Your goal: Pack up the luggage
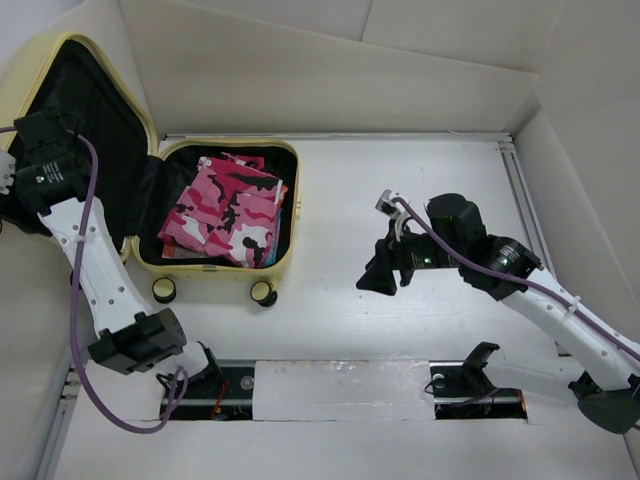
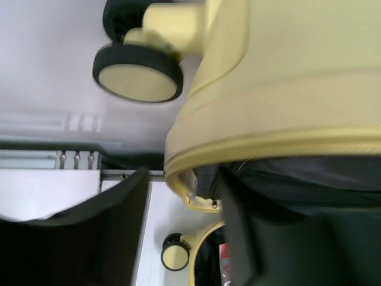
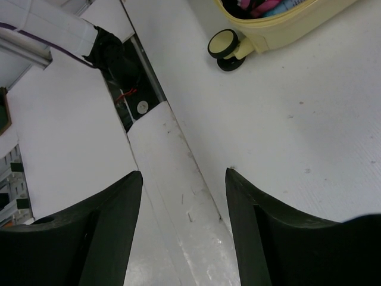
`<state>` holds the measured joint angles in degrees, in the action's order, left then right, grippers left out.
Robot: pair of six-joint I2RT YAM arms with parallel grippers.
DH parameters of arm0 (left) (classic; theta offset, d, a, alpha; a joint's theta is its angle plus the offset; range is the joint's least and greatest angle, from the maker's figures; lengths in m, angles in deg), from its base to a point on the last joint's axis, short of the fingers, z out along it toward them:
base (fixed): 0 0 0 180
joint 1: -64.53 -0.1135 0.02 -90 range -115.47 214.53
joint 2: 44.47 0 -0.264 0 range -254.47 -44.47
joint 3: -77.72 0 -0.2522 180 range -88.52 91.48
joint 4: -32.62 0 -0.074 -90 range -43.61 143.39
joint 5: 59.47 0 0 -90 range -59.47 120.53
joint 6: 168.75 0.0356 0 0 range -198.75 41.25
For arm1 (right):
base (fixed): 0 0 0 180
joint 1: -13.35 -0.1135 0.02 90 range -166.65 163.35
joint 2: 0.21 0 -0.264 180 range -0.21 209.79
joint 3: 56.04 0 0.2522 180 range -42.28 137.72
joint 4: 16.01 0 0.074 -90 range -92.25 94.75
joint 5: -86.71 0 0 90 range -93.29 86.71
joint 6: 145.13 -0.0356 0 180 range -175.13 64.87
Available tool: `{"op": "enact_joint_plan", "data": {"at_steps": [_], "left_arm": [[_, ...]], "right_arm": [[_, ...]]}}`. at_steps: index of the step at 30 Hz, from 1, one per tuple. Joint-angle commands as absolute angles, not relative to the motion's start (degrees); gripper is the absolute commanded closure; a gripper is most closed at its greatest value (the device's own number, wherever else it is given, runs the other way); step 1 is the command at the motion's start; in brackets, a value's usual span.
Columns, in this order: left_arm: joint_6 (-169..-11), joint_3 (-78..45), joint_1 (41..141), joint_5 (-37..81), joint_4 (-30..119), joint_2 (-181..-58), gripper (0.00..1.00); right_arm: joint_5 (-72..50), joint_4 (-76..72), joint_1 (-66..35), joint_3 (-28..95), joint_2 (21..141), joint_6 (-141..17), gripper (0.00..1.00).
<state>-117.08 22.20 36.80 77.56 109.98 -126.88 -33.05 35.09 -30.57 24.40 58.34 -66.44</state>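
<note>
The left end effector [image 2: 183,179] stands parted astride the raised lid rim of the large pale yellow hard-shell suitcase [image 1: 222,270], not clamped. The right end effector [image 3: 183,173] hangs released and empty over the white tabletop [image 1: 400,200]. The suitcase lies open at the left, with folded pink camouflage fabric [image 1: 225,210] inside.

The luggage [image 1: 215,270] has a pale yellow shell of hard plastic, smooth, with a soft shine. Its lining [image 1: 100,120] is black cloth, matt. The folded cloth [image 1: 232,208] inside, printed in pink, white and black camouflage, looks soft and has no shine. The wheel [image 2: 138,72] has a black, rubber-looking tyre and a smooth yellow plastic face. The worktop [image 3: 309,119] is white and matt, with small specks and fine scratches. The right gripper [image 3: 183,176] is of black matt plastic. The left arm [image 1: 92,262] has a white, smooth casing.
</note>
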Motion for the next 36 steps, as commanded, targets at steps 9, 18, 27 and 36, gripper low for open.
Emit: {"op": "enact_joint_plan", "data": {"at_steps": [9,18,27,36], "left_arm": [[-118.74,23.65,38.06,73.52,107.66,-128.08,1.00],[-120.09,-11.03,60.14,34.43,88.51,-93.66,1.00],[-102.72,-16.09,60.75,-12.74,90.08,-85.35,0.00],[-115.58,-10.68,60.75,-15.85,65.18,-92.53,0.00]], "right_arm": [[-30.45,36.16,-31.12,25.05,58.07,-65.32,0.36],[-32.29,31.68,-31.12,24.52,61.83,-68.39,0.36],[-28.35,30.36,-31.74,27.15,66.59,-71.30,0.35],[-20.78,30.36,-31.74,30.85,67.12,-72.44,0.43]]}}
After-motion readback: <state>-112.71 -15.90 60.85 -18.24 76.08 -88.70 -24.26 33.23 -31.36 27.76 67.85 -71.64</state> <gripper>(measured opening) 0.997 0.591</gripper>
